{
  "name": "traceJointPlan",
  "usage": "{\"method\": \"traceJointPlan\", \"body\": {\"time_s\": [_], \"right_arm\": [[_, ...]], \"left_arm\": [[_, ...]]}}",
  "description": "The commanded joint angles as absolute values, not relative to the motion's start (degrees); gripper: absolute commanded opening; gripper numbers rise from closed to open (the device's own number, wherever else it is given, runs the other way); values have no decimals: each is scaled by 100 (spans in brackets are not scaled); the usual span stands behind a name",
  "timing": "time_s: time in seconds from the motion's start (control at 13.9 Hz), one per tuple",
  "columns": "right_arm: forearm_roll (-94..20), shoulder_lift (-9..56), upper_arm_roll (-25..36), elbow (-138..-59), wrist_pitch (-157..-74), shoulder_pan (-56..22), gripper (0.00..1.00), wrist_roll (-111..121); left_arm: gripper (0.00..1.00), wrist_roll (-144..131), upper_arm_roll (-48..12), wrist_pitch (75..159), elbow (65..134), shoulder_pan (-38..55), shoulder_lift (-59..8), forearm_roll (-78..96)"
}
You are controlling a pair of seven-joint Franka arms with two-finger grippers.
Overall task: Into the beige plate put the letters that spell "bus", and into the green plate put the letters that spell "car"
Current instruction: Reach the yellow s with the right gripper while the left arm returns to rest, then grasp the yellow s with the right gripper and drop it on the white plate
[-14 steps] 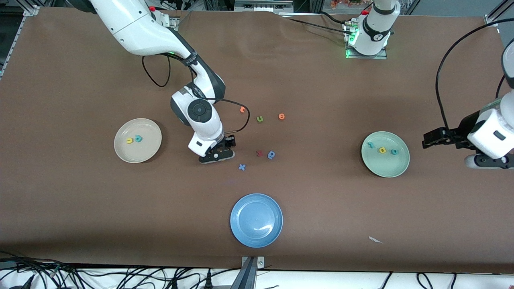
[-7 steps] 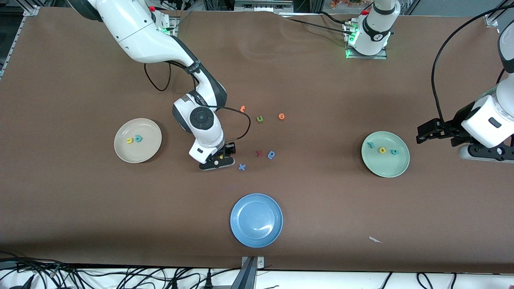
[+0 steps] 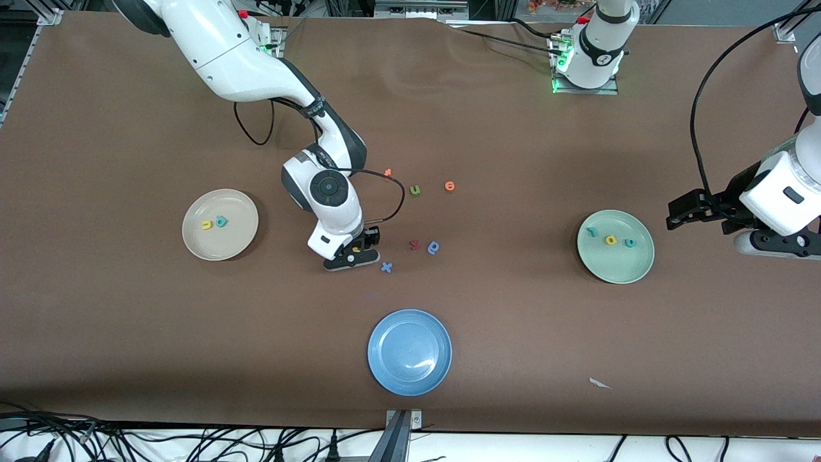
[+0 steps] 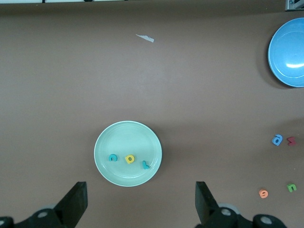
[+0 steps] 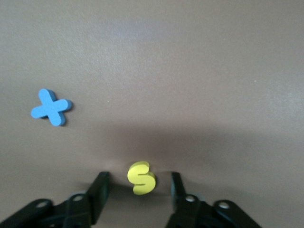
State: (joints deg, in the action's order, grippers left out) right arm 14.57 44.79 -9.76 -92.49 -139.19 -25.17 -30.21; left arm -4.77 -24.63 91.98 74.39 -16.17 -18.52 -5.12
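Observation:
The yellow "s" (image 5: 141, 178) lies on the brown table between the fingers of my right gripper (image 5: 138, 190), which is down at the table and open, with a gap on each side of the letter. From the front the "s" (image 3: 356, 249) peeks out under that gripper (image 3: 359, 248). A yellow "u" (image 3: 206, 225) and a teal "b" (image 3: 221, 222) lie in the beige plate (image 3: 224, 247). The green plate (image 3: 616, 266) holds the teal "r" (image 3: 592, 231), yellow "a" (image 3: 610, 240) and teal "c" (image 3: 630, 242). My left gripper (image 3: 675, 217) waits open beside the green plate (image 4: 126, 135).
A blue "x" (image 3: 386, 267) lies just beside the right gripper. A dark red letter (image 3: 414, 244), a blue rounded letter (image 3: 433, 247), a green "u" (image 3: 415, 190) and two orange letters (image 3: 449, 186) lie mid-table. A blue plate (image 3: 409, 352) sits nearer the camera.
My right gripper has shifted a little toward the blue "x" and its fingers have drawn closer together around the "s". The left arm moved slightly, then stopped.

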Motion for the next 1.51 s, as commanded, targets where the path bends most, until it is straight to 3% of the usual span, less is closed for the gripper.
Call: {"method": "traceJointPlan", "body": {"time_s": [0.0,0.14,0.36,0.43,0.72,1.01,1.44], "right_arm": [[1564,4579,-897,-9097,-13860,-2593,52,-3129],[1573,4553,-844,-9123,-13852,-2593,45,-3094],[1582,4535,-826,-9141,-13843,-2593,33,-3050],[1582,4526,-817,-9141,-13834,-2593,30,-3032],[1573,4395,-773,-9202,-13781,-2575,21,-2909],[1486,3965,-773,-9386,-13404,-2339,21,-2401],[1468,2990,-835,-10422,-13359,-1496,21,-1057]], "left_arm": [[100,-387,-2470,9105,7365,-1626,-1811,-387],[100,-395,-2278,9088,7357,-1268,-1706,-413],[100,-448,-1146,8791,7374,-423,-1433,-326],[100,-466,-1064,8728,7374,-448,-1415,-160],[100,-466,-1107,8395,7365,-712,-1293,-245],[100,-492,-1055,8209,7365,-712,-1222,-386],[100,-501,-1028,8007,7269,-729,-1178,-518]]}}
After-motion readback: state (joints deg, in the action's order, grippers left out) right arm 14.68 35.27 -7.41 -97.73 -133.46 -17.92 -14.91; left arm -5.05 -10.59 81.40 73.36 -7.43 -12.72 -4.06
